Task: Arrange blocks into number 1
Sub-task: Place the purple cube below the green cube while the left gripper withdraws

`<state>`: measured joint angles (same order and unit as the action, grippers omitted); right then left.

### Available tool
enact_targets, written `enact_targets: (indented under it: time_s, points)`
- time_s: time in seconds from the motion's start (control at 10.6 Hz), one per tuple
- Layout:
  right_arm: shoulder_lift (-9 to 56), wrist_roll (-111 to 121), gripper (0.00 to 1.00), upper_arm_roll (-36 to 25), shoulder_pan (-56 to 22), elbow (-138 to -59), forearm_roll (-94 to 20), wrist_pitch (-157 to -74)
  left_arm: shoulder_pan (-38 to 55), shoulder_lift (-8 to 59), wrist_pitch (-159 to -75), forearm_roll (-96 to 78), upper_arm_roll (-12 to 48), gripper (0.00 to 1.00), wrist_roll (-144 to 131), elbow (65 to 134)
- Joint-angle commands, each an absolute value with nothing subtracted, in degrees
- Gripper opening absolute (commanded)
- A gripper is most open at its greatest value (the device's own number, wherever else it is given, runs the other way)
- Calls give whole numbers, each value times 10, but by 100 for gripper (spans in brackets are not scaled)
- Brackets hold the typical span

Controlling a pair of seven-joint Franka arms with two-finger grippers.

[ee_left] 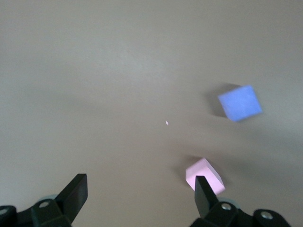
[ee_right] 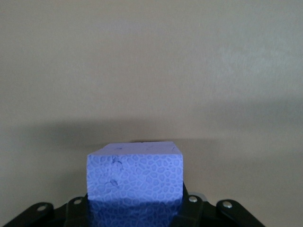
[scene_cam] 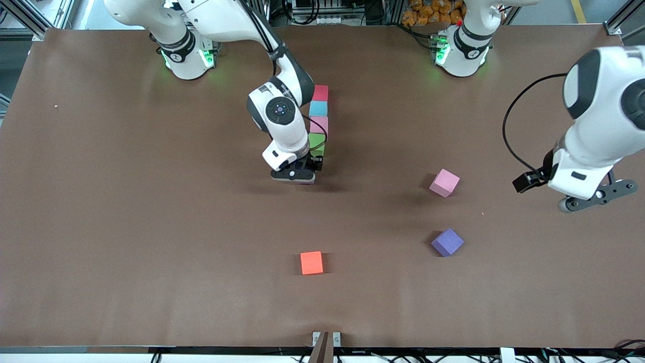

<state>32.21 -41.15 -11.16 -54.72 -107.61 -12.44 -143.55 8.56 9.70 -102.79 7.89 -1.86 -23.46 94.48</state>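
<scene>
A column of blocks runs toward the front camera: red (scene_cam: 320, 93), light blue (scene_cam: 318, 108), pink (scene_cam: 318, 125), green (scene_cam: 316, 143). My right gripper (scene_cam: 295, 176) is low over the table at the column's nearer end, just past the green block. It is shut on a purple block (ee_right: 135, 177), which the hand almost hides in the front view. Loose on the table lie a second pink block (scene_cam: 444, 182), a second purple block (scene_cam: 447, 242) and an orange block (scene_cam: 312, 262). My left gripper (scene_cam: 592, 199) is moving, open and empty, at the left arm's end of the table.
The left wrist view shows the loose pink block (ee_left: 204, 176) partly covered by one fingertip (ee_left: 204, 191), and the loose purple block (ee_left: 240, 102) farther off. The brown table (scene_cam: 126, 201) is bare toward the right arm's end.
</scene>
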Motion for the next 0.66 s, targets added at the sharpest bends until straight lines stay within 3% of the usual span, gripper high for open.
enact_targets:
  time_s: [0.0,0.47,0.57]
  points:
    - [306,-439,46,-120,-574,-1100,-134,-1443,76,51,-996,41,-10,100,-196,942]
    - [338,-453,46,-120,-615,-1099,-134,-1470,32,20,-860,13,8,100,-53,863]
    - [338,-453,50,-120,-617,-1100,-134,-1470,32,5,-853,17,15,100,-29,863]
